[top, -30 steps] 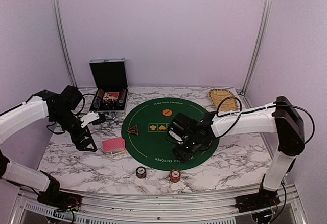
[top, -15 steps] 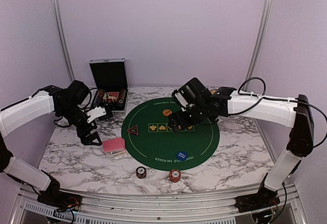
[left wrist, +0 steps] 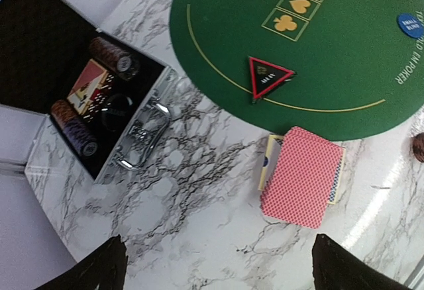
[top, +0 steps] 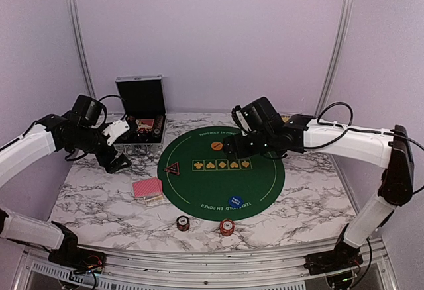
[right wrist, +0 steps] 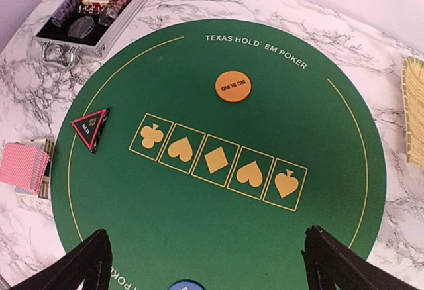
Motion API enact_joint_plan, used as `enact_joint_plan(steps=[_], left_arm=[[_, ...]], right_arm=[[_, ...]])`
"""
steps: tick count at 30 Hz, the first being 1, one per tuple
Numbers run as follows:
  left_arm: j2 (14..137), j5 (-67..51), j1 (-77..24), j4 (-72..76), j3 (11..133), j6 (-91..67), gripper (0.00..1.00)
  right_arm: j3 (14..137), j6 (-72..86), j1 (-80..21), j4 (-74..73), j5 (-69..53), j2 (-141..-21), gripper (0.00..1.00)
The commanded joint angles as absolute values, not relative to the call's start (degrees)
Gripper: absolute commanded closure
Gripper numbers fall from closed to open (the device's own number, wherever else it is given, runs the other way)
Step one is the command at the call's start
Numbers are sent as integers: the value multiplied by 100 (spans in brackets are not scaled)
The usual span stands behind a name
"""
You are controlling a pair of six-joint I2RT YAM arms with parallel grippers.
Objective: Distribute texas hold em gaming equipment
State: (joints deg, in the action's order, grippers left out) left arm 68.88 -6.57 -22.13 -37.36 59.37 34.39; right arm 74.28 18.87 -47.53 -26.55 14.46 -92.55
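A round green poker mat [top: 258,177] lies on a marble surface [top: 99,204]. On the mat, the orange disc button [top: 216,145] sits at 12 o'clock, the blue disc button [top: 235,202] near 6, and the dark triangular marker [top: 173,168] at 9. The pink-red-backed card deck [top: 147,188] lies just off the mat at 8 o'clock, and two stacks of poker chips [top: 182,222] sit off it, one near 6 and one near 7. The black case [top: 140,98] stands open at 10 o'clock. The left end effector [top: 114,159], near the case, and the right end effector [top: 235,149], near the orange button, both gape wide, holding nothing.
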Motion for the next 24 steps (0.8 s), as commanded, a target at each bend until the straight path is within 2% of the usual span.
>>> enact_joint_plan(steps=[1, 3, 8, 11, 18, 24], left_arm=[[6494, 784, -2176, -2787, 5790, 2572, 1], [6749, 1186, -2171, -2727, 5716, 2393, 1], [7184, 601, -2167, -2930, 5549, 2470, 1], [7175, 387, -2171, -2812, 5313, 2647, 1], [6997, -1020, -2171, -2926, 4706, 3558, 1], [7171, -1451, -2171, -3042, 4550, 4216, 1]], right_arm=[[7204, 2375, -4433, -2082, 720, -8948, 1], [7129, 2339, -4428, -1985, 719, -8891, 1], [7062, 2377, -4446, -1961, 1233, -8800, 1], [6769, 2115, -4474, -1650, 1127, -8647, 1], [5872, 2101, -4526, -499, 1035, -8104, 1], [6901, 2125, -4525, -1851, 791, -8942, 1]])
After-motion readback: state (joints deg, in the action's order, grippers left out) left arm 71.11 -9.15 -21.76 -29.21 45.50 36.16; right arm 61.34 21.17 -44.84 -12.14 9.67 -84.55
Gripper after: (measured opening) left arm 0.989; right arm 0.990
